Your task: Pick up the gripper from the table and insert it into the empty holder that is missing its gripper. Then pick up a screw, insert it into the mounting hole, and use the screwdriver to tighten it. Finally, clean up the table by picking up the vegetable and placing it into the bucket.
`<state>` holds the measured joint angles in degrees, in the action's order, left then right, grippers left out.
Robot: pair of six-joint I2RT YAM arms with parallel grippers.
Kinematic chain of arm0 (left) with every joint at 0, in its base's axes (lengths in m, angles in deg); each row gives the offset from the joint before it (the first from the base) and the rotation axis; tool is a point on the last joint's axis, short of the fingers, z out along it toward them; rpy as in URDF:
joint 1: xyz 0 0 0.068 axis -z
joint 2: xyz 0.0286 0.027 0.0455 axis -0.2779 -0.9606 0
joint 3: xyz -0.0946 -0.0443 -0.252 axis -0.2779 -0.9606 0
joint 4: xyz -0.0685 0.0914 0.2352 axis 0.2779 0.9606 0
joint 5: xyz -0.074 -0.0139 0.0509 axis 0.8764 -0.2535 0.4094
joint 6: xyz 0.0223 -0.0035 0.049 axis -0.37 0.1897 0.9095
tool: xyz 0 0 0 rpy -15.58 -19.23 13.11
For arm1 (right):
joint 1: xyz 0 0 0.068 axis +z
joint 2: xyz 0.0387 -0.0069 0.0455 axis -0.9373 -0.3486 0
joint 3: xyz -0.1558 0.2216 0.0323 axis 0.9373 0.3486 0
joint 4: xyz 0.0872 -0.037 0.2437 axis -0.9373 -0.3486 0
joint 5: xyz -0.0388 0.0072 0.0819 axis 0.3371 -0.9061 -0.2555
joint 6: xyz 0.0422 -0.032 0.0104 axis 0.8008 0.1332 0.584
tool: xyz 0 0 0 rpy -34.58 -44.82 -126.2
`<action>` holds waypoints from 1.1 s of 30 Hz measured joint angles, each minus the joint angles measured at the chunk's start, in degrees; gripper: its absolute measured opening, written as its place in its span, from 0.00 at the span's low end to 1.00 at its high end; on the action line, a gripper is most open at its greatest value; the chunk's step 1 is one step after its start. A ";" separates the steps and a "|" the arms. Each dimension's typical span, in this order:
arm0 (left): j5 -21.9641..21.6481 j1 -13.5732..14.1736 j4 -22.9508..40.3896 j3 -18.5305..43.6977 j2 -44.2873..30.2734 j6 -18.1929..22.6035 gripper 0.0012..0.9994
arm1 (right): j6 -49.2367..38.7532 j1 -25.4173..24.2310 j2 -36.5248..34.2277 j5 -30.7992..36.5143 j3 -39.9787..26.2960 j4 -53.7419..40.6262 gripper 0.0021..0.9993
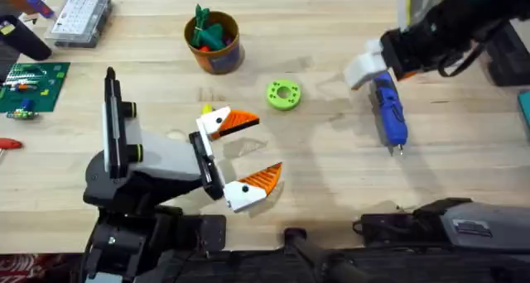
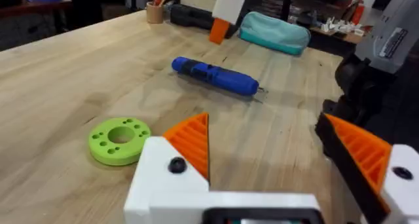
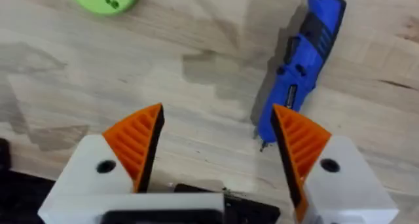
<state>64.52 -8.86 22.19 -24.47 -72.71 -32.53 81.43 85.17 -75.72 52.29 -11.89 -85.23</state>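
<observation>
The blue powered screwdriver lies flat on the desk toward the right edge, its thin bit pointing at the near edge. No fingers hold it. The right gripper is spread wide just beside it. In the right wrist view one orange ribbed pad sits close against the bit end of the tool and the other pad stands well clear on bare wood. In the overhead view the right arm comes in from the far right corner over the tool's rear end.

The left gripper rests near the middle of the near edge, its fingers also spread and empty.

The small orange-brown bucket stands near the far edge, left of centre, and green pieces already stick out of its top. They may be the vegetable, though I cannot tell for sure. If so, the clean-up looks done.

A green round disc with holes lies flat near the desk's middle, between bucket and screwdriver. No loose spare gripper, holder or screw can be made out on the wood, so how the insertion and screw steps stand cannot be judged. With the tool lying free and the right fingers open beside it, the moment reads as either about to grasp it or just setting it down.
</observation>
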 joint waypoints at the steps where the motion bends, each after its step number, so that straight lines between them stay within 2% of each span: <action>1: 0.00 0.00 0.00 0.00 0.00 0.00 0.99 | 0.00 -0.01 0.02 0.51 0.78 0.13 0.98; 6: 0.00 0.00 0.03 0.00 0.00 0.00 0.99 | 0.04 -1.81 -0.05 2.21 4.75 3.61 0.98; 13: 0.00 0.00 0.04 0.00 0.00 0.00 0.99 | 0.20 -7.22 -1.59 2.99 7.76 4.95 0.98; 26: 0.00 0.00 0.04 0.02 0.00 0.00 0.99 | 0.17 -14.33 -3.31 3.53 16.61 17.72 0.98; 33: 0.00 0.00 0.04 0.02 0.00 0.00 0.99 | -3.37 -16.98 -4.33 3.77 17.65 23.24 0.98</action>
<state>64.52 -8.86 22.24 -24.45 -72.71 -32.53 78.06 68.19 -80.05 56.06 5.76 -61.99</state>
